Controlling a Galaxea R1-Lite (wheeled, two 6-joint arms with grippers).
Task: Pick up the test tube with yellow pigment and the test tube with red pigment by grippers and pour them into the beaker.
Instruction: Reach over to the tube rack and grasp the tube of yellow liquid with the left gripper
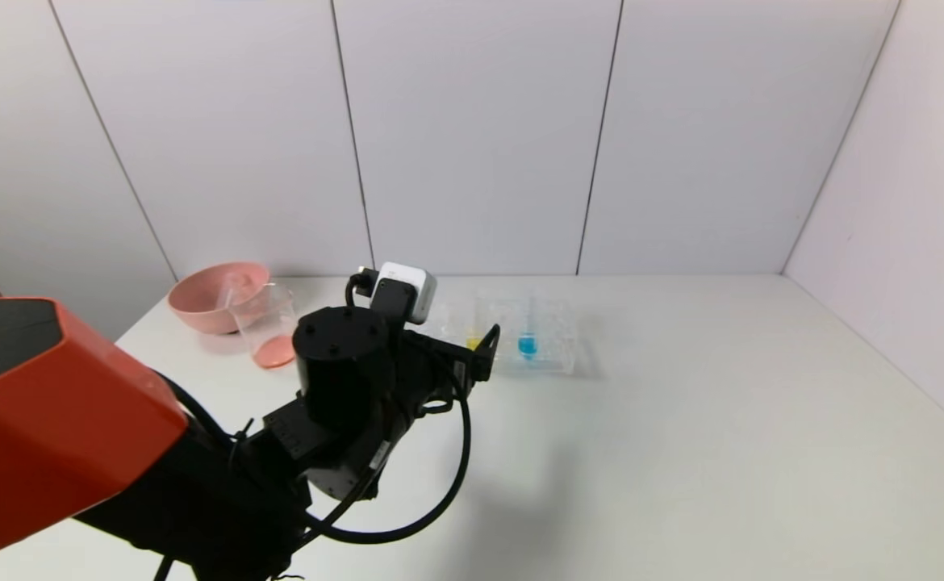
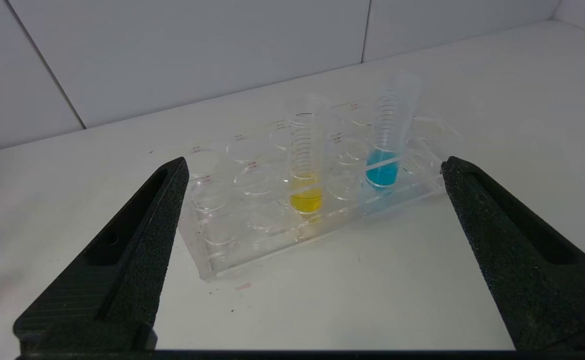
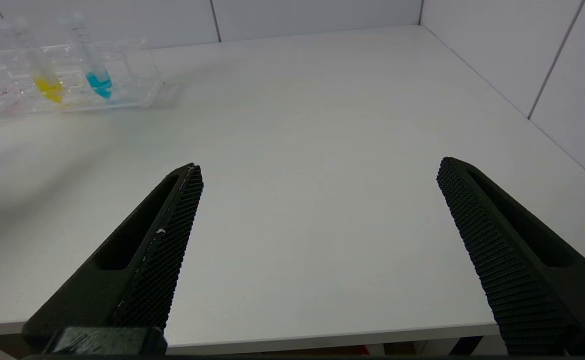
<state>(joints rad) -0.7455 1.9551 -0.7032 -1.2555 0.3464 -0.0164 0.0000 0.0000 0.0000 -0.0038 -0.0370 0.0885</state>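
Note:
The test tube with yellow pigment (image 2: 305,172) stands upright in a clear tube rack (image 2: 232,235); in the head view only its yellow bottom (image 1: 473,343) shows behind my left gripper. My left gripper (image 2: 316,163) is open and empty, a short way in front of the rack, with the yellow tube centred between its fingers. In the head view one finger of this gripper (image 1: 488,349) shows at the rack's left end. The beaker (image 1: 266,329) stands at the back left with red-orange liquid at its bottom. The test tube with red pigment is not in view. My right gripper (image 3: 320,167) is open and empty over the table's front edge.
A blue-liquid tube (image 2: 387,150) stands in the rack to the right of the yellow one. A pink bowl (image 1: 215,292) sits behind the beaker near the back wall. The white table (image 1: 722,420) stretches to side walls at the right.

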